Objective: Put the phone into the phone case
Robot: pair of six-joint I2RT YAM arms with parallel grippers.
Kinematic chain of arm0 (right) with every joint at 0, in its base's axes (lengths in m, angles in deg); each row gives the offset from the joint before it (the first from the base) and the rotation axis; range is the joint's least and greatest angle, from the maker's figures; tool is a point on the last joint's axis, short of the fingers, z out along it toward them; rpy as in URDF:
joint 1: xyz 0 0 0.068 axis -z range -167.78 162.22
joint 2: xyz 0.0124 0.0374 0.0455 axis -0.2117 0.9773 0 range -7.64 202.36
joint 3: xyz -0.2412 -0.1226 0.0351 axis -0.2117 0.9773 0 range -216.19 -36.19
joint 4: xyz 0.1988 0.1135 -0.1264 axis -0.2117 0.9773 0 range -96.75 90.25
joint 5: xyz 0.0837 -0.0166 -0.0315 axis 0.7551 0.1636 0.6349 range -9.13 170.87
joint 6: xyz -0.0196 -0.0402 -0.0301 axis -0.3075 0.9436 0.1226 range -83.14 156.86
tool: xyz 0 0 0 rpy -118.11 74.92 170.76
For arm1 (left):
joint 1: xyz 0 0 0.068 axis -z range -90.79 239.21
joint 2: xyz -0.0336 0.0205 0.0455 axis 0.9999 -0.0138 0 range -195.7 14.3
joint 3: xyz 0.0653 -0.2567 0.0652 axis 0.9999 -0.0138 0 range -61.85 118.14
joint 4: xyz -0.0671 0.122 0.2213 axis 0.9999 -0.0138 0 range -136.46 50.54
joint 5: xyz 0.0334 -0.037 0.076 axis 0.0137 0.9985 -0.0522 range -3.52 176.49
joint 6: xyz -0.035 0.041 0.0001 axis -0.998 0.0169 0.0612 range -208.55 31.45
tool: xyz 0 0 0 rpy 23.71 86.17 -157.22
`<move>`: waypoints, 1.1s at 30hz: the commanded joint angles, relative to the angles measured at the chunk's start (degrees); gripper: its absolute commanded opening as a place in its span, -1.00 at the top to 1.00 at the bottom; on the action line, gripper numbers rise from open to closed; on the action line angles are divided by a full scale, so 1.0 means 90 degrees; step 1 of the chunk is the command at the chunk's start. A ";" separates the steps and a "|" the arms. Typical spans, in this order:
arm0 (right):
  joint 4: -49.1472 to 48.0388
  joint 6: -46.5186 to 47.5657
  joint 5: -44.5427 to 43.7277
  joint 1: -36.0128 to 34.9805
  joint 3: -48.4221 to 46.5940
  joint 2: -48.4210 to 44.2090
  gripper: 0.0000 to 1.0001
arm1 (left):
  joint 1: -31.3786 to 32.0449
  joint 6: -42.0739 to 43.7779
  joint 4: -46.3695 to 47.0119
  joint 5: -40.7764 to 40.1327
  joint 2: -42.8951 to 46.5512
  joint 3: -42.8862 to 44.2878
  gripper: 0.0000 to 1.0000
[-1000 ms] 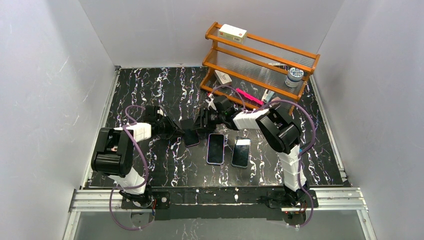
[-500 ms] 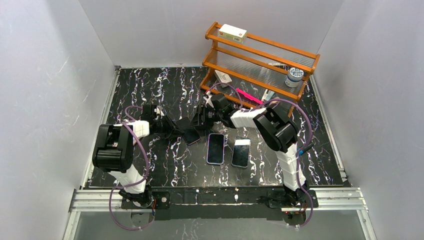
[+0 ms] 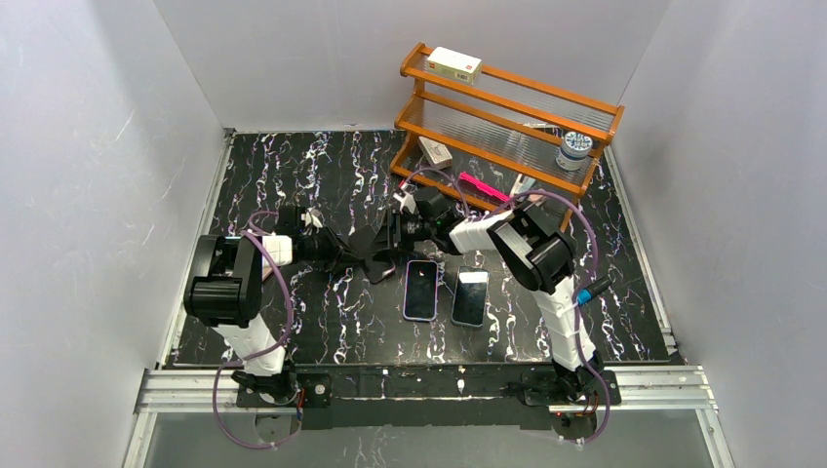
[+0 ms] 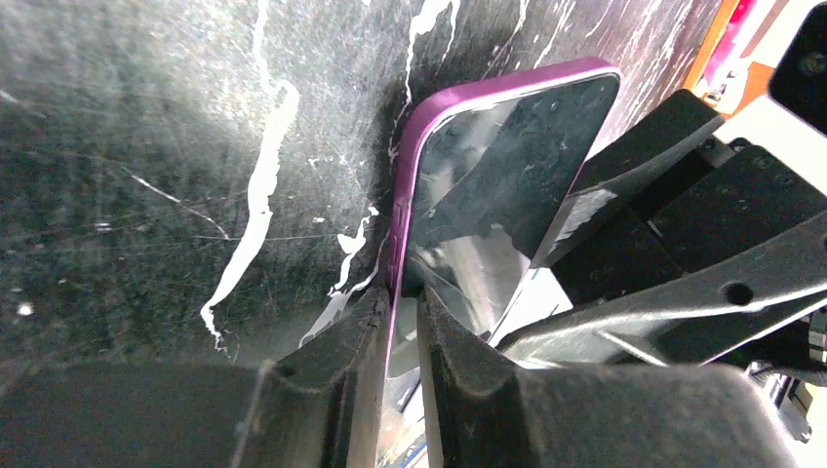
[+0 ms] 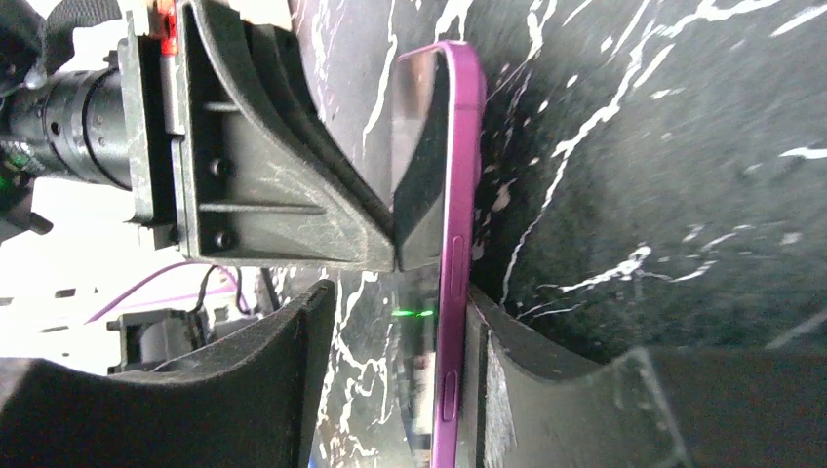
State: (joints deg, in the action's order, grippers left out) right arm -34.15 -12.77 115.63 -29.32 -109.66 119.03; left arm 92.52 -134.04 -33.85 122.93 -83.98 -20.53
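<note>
A purple-edged phone point(image 3: 376, 257) with a dark glossy screen is held up on its edge over the black marble table point(image 3: 293, 185). My left gripper point(image 4: 402, 304) is shut on one end of the phone point(image 4: 492, 185); in the top view the left gripper point(image 3: 343, 255) is left of it. My right gripper point(image 5: 400, 302) is open around the other end of the phone point(image 5: 456, 195). The phone's purple edge rests against the right finger point(image 5: 527, 380), and a gap separates the screen from the other finger. In the top view the right gripper point(image 3: 392, 240) is at the phone's far right.
Two more phone-shaped items lie flat near the front: a dark one with a purple rim point(image 3: 420, 290) and a dark one with a light top point(image 3: 470, 297). A wooden shelf rack point(image 3: 507, 117) with small items stands at the back right. Grey walls enclose the table.
The right gripper has closed in a little on the phone. The left gripper has hardly moved, the right wrist has shifted slightly left, and the phone has turned a little between them.
</note>
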 commanded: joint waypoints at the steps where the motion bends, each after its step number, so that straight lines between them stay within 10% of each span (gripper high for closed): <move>1: -0.0672 -0.0220 0.0949 -0.0181 0.0067 0.0146 -0.08 | 0.0160 0.0078 -0.0249 -0.0278 -0.0282 -0.0296 0.66; 10: -0.0961 -0.0344 0.1743 -0.0185 -0.0208 0.0447 -0.02 | 0.0160 0.0145 -0.0359 -0.0278 -0.0238 -0.0234 0.61; 29: -0.1951 -0.0902 0.1841 -0.0151 0.0239 0.0346 0.86 | 0.0164 0.0190 -0.0582 -0.0837 0.0438 -0.0539 0.60; 33: -0.2074 -0.0981 0.1610 -0.0032 0.0632 -0.0024 0.97 | 0.0159 0.0419 -0.1405 -0.1396 0.1124 -0.0293 0.13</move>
State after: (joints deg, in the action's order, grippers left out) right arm -46.17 -19.94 127.85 -29.78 -106.77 123.99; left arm 93.44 -133.89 -35.60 120.00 -78.91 -23.42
